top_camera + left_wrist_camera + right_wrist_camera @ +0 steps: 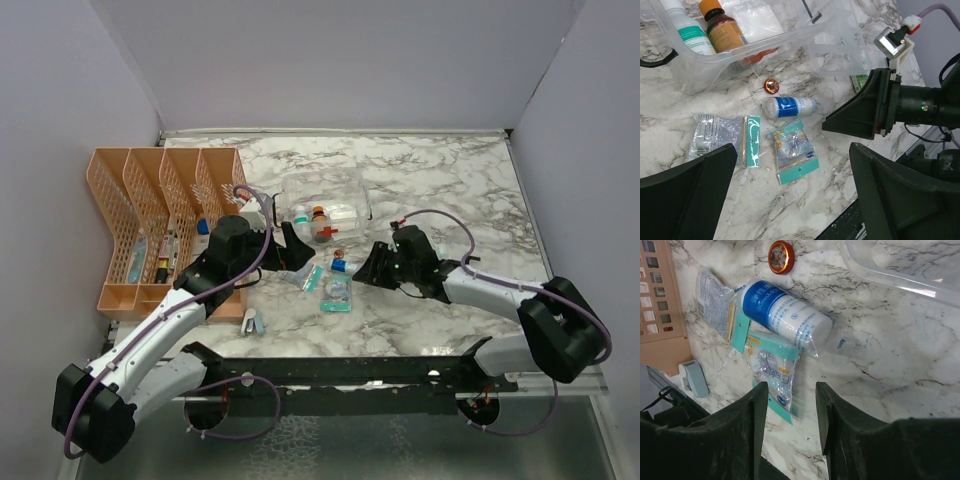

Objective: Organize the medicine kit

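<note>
Clear plastic medicine kit (322,212) sat open on the desk (450,180), two bottles (722,30) inside; roll (785,315), packets (792,150) and tin (781,250) lay outside, unpacked. My left end effector (792,200) gaped empty; my right end effector (791,395) hung half-open, empty.

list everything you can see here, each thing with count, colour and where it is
medicine kit: 1, clear, middle of table
brown bottle: 1, orange cap, inside the kit
white bottle: 1, teal label, inside the kit
round tin: 1, red, on table by the kit
bandage roll: 1, white and blue, beside the tin
packets: 2, clear with teal, near the roll
desk organizer: 1, orange, table's left side
table: 1, white marble
left gripper: black, open, above the packets
right gripper: black, open, empty, near the roll
</note>
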You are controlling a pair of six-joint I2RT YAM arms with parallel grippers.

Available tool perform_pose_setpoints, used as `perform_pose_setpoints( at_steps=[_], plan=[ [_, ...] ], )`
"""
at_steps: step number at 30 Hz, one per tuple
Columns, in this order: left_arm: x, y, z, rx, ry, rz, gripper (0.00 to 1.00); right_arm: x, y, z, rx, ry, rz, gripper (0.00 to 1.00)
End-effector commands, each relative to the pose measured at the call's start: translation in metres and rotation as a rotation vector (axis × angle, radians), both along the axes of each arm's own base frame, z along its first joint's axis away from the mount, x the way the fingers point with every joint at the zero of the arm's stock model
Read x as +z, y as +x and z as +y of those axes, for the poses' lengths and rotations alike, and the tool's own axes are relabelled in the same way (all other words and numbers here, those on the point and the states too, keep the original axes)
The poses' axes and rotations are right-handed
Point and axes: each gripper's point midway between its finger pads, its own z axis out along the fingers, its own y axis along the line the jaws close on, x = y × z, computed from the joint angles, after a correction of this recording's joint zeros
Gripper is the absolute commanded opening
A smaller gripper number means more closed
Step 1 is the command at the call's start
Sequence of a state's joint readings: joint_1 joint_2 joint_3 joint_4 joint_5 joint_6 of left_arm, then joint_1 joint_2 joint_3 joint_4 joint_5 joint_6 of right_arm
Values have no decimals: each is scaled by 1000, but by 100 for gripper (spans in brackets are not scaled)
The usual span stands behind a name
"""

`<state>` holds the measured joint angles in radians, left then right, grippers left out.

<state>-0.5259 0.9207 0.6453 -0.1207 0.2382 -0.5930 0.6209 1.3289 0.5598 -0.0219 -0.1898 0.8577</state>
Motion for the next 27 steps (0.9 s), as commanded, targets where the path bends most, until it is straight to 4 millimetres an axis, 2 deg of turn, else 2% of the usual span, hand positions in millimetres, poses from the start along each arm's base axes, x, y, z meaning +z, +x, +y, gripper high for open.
perform_pose_setpoints(
  at_steps=[1, 6, 12, 18, 20, 27],
  plan=[
    [-1, 2, -1, 24, -22, 15, 99, 2, 7, 27, 39, 102, -3, 41],
    [-2, 2, -1, 36, -28, 35, 99, -19, 6, 37, 46, 87, 50, 36],
    [-3, 4, 1, 52, -17, 34, 99, -33, 2, 43, 68, 83, 70, 29],
    [-2, 4, 3, 58, -18, 25, 99, -38, 2, 43, 67, 80, 65, 9],
    [-1, 3, 4, 64, -19, 21, 98, -33, 3, 43, 69, 87, 57, 2],
    [14, 0, 9, 78, -51, -36, 99, 12, 2, 52, 172, 137, -66, 1]
  ],
)
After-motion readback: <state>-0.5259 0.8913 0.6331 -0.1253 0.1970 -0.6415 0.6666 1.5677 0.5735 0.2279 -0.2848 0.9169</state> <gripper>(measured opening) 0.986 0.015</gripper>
